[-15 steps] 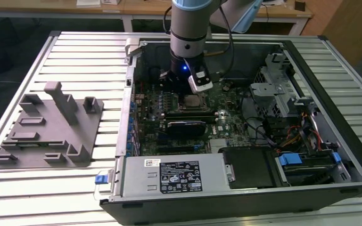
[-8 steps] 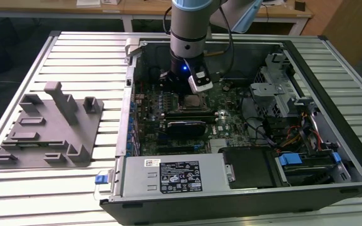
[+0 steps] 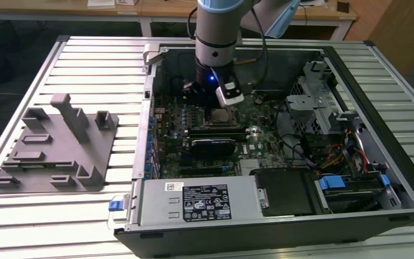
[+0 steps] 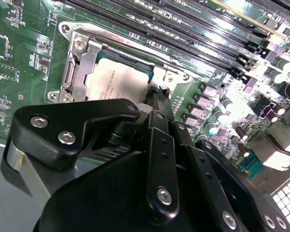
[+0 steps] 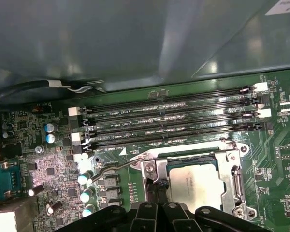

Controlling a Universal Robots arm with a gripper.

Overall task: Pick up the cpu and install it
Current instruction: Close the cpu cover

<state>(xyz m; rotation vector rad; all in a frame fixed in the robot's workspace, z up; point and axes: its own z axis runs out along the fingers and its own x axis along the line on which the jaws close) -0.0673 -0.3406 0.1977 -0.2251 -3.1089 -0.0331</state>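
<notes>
The cpu [image 4: 120, 79] lies flat in its socket on the green motherboard, silver top up, also in the first wrist view [image 5: 198, 180] and small in the exterior view [image 3: 223, 115]. A metal socket frame [image 5: 234, 169] surrounds it, and a thin wire lever [image 5: 117, 166] runs off one corner. My gripper [image 4: 159, 93] is shut, with nothing seen between its fingers. Its tip [image 5: 159, 186] sits at the frame's edge right beside the cpu; whether it touches I cannot tell. In the exterior view the gripper [image 3: 218, 107] hangs straight down over the socket inside the open computer case.
Black memory slots [image 5: 169, 123] run alongside the socket. The case walls [image 3: 149, 108], a power supply [image 3: 200, 199] and a drive cage [image 3: 322, 105] ring the board. A grey fixture block [image 3: 56, 145] stands on the slatted table at the exterior view's left.
</notes>
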